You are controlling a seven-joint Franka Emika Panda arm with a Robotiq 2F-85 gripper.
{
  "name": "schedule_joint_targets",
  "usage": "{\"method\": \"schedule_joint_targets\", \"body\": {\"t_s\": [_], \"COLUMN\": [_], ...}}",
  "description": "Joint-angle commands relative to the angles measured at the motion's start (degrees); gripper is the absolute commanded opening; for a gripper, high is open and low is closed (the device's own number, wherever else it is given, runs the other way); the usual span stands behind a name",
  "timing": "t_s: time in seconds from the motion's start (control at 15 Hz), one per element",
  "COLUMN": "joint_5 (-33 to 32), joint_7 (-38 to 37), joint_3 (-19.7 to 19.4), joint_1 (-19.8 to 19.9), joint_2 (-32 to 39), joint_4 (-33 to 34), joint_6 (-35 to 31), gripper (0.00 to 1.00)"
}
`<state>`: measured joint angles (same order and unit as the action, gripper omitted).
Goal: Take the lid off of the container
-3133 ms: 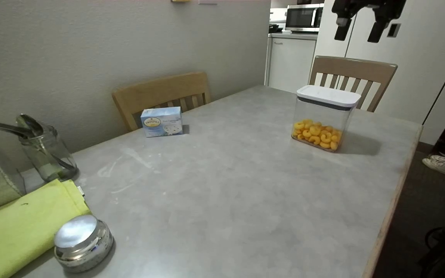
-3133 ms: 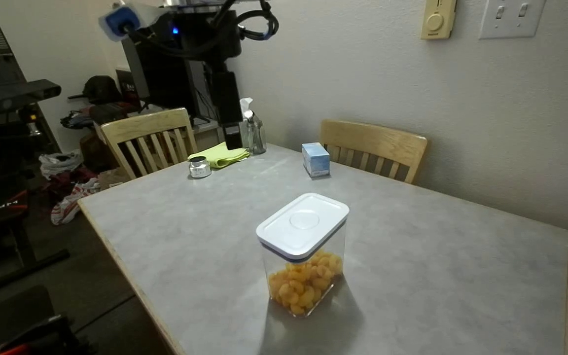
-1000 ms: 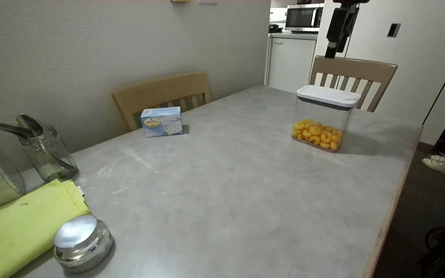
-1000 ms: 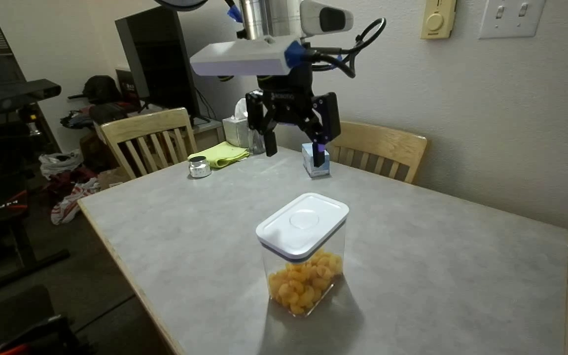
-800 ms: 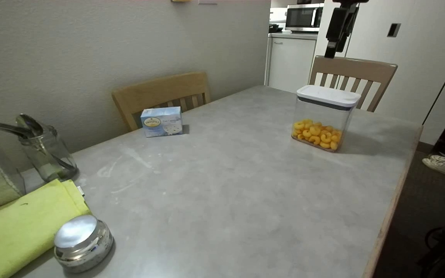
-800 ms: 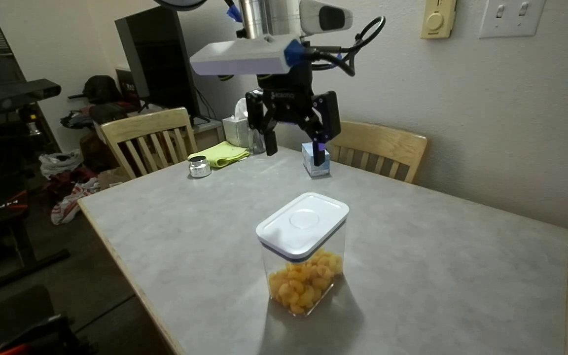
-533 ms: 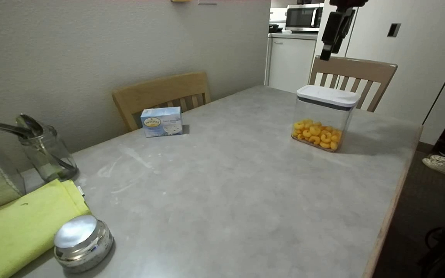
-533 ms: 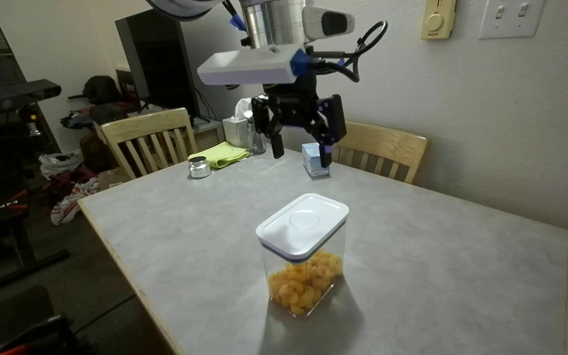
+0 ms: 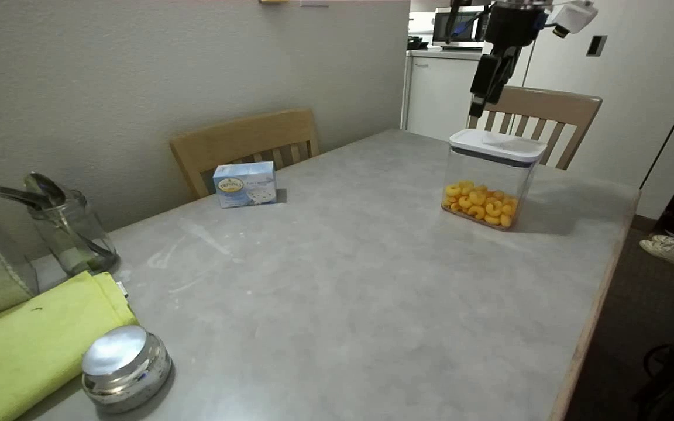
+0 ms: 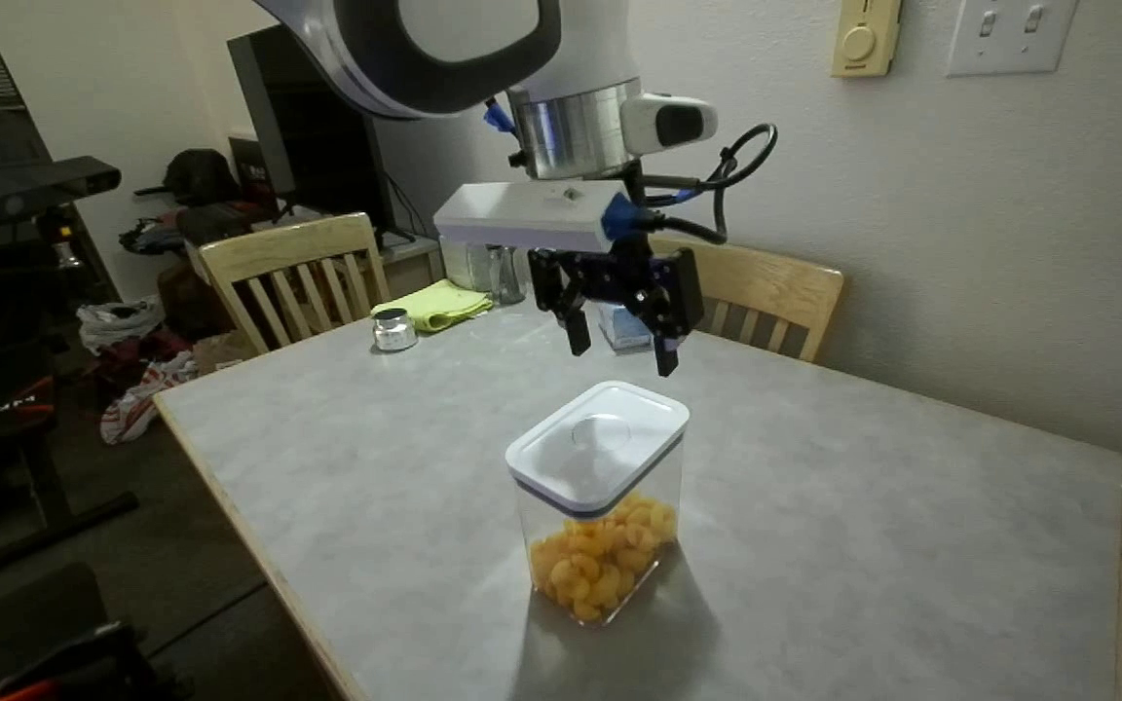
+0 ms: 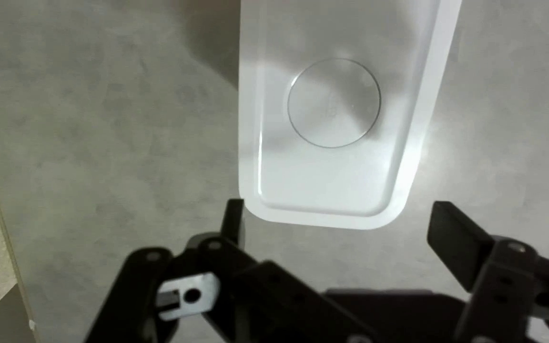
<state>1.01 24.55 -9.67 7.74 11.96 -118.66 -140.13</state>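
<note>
Where the container stands upright on the table, the lid is seated on top of it, below the end effector and apart from it. The end effector points downward, its fingers spread wide. In the wrist view, the lid's nearest short edge appears between the fingers, and the circular panel is partly shaded. Yellow-orange pieces occupy the lower part of the container. In an exterior view, a light-blue box stands beyond the end effector, partly hidden by it; a metal-capped jar and a yellow-green cloth lie farther from it.
</note>
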Motion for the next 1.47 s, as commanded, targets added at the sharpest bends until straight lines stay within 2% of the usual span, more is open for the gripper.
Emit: {"method": "schedule_joint_targets", "body": {"t_s": [0.0,0.4,0.53,0.6,0.93,1.4], "joint_5": [-0.84,-4.37,-4.48,-3.68,-0.50,0.12], "joint_7": [-2.66,-9.75,-10.73,-10.43,-8.70,-8.86], "joint_3": [1.00,0.42,0.55,0.74,1.24,1.03], "joint_1": [1.44,0.70,0.86,1.13,1.84,1.80], "joint_2": [1.44,-0.44,-1.21,-1.31,-0.95,-0.78], "joint_4": [0.05,-0.30,-0.85,-1.22,-2.79,-5.93], "joint_6": [-1.43,0.82,0.84,0.58,0.83,-0.11], "gripper": [0.66,0.24,0.12,0.03,0.00,0.00]}}
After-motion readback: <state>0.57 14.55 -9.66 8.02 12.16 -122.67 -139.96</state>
